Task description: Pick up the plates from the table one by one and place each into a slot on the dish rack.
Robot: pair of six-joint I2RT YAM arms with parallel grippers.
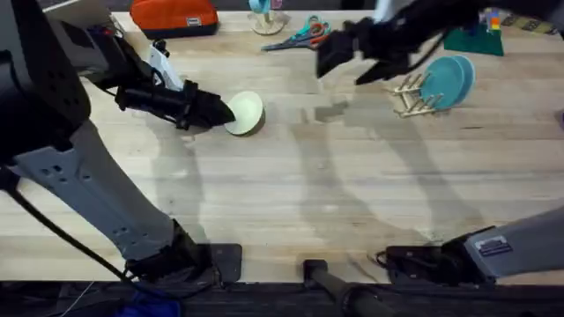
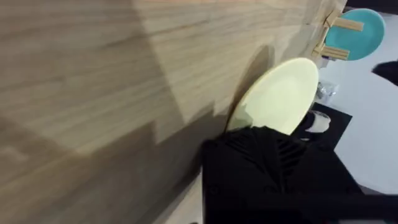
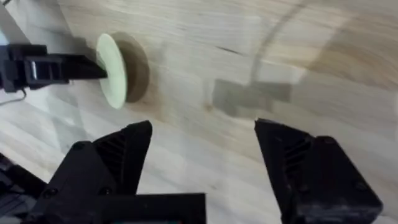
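the left hand (image 1: 220,113) is seen over the left part of the worktop (image 1: 291,194), pinched on the edge of the cream plate (image 1: 246,114), which is held tilted up on its edge above the wood. in the left wrist view the same plate (image 2: 281,96) is gripped at its lower rim. the right hand (image 1: 348,62) is seen raised above the worktop's far middle, its fingers (image 3: 118,155) spread wide apart with nothing between them. further right, the dish rack (image 1: 414,95) stands on the worktop with two teal plates (image 1: 445,81) set upright in its slots, just beside the right hand
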